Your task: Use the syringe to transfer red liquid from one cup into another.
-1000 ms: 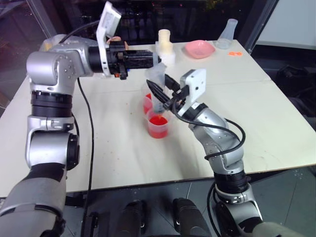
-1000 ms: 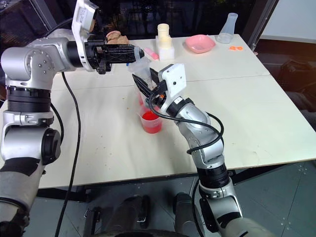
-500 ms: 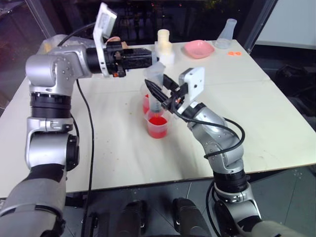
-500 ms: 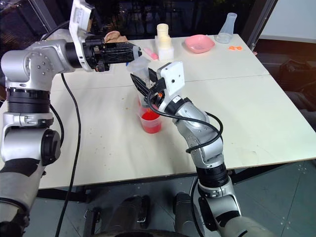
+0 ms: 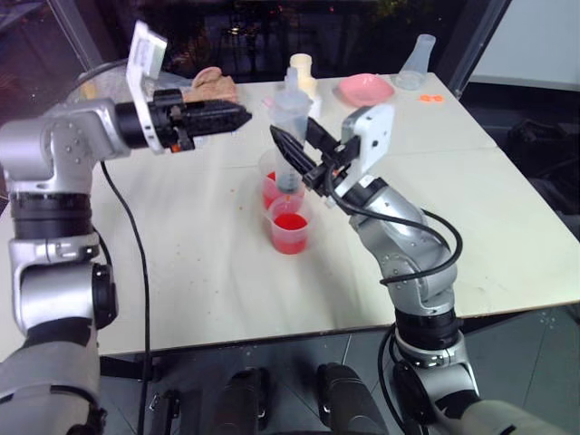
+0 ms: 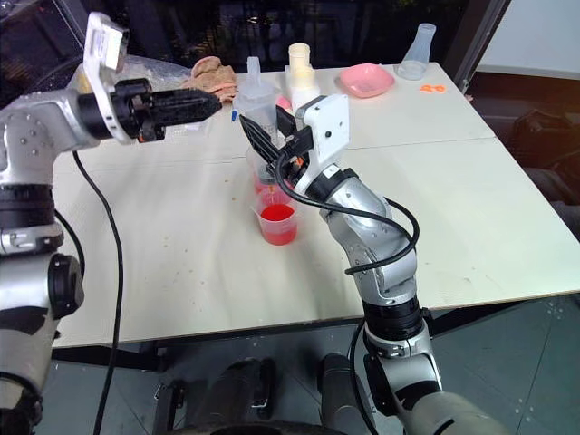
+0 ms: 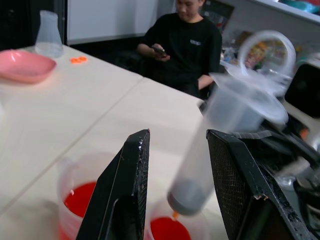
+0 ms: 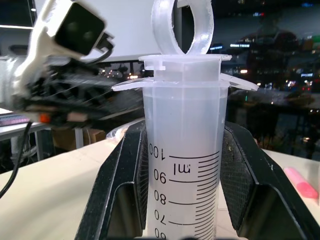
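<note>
Syringe [image 8: 182, 165] upright above red liquid [image 5: 290, 222]

Left gripper [image 5: 237, 114] points level with fingers apart; right gripper [image 5: 296, 150] angles upward, fingers clamped.

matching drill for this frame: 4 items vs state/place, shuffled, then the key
Items:
1. syringe
2. left gripper
3. pink dish
4. near cup

States:
A. holds red liquid, under the syringe tip
B. upright, clamped in the right gripper
C. far side of the table, beside the clear flask
D. open, off to the side of the syringe

Pairs: 1-B, 2-D, 3-C, 4-A
</note>
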Available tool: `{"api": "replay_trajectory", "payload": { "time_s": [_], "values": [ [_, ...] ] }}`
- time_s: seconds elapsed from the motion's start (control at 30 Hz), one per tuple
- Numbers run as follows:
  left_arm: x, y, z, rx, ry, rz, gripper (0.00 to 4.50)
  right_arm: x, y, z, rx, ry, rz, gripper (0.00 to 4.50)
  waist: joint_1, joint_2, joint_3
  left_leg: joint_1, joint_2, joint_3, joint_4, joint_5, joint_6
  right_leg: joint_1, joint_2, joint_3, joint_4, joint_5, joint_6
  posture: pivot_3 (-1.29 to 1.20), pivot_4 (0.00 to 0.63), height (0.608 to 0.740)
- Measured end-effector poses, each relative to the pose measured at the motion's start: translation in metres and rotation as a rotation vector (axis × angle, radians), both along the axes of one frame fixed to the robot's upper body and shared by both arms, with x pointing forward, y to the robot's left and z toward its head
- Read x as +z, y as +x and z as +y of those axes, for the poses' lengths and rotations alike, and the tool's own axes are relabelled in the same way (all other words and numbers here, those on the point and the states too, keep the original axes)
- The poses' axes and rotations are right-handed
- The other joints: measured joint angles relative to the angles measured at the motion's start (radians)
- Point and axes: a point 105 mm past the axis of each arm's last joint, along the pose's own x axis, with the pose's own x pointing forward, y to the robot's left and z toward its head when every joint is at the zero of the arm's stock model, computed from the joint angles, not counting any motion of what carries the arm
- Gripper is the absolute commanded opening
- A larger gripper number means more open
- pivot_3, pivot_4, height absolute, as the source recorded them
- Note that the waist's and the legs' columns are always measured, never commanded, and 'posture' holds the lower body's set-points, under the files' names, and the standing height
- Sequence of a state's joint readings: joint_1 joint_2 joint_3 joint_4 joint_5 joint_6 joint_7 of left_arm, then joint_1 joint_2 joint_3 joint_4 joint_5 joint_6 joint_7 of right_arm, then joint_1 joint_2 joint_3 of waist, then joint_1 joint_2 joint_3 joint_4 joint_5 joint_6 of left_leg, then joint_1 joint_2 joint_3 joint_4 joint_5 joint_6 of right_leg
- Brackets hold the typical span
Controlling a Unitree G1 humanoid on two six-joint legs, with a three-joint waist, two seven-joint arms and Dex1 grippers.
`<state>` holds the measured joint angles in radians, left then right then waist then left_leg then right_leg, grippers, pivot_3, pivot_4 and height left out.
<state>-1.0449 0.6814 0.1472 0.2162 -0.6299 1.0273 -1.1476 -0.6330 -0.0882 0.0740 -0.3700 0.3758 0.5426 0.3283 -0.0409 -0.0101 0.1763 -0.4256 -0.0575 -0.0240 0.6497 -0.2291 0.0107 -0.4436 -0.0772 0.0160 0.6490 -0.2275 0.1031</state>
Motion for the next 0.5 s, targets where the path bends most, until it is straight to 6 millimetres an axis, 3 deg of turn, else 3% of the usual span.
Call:
{"api": "replay_trajectory", "payload": {
  "time_s": [0.2, 0.37, 0.5],
  "values": [
    [-0.001, -0.008, -0.005, -0.006, -0.030, -0.012, 1.89, 0.022, 0.009, -0.004, -0.019, -0.056, 0.095, 1.37, 0.002, 0.000, 0.000, 0.000, 0.000, 0.000, 0.000, 0.000, 0.000, 0.000, -0.001, 0.000, 0.000, 0.000, 0.000, 0.00, 0.150, 0.740],
    [-0.016, -0.009, -0.015, -0.023, -0.065, 0.028, 1.89, 0.070, 0.043, -0.037, -0.183, -0.039, 0.282, 1.37, 0.005, 0.000, 0.000, 0.000, 0.000, 0.000, -0.001, 0.000, 0.000, 0.000, -0.002, -0.001, 0.000, 0.000, -0.001, 0.00, 0.150, 0.740],
    [-0.018, -0.008, -0.021, -0.025, -0.089, 0.028, 1.89, 0.066, 0.073, -0.059, -0.372, -0.182, 0.531, 1.37, 0.002, 0.000, 0.000, 0.000, 0.000, 0.001, -0.003, 0.000, 0.000, -0.001, -0.003, 0.000, -0.002, 0.000, -0.001, 0.00, 0.150, 0.740]
  ]
}}
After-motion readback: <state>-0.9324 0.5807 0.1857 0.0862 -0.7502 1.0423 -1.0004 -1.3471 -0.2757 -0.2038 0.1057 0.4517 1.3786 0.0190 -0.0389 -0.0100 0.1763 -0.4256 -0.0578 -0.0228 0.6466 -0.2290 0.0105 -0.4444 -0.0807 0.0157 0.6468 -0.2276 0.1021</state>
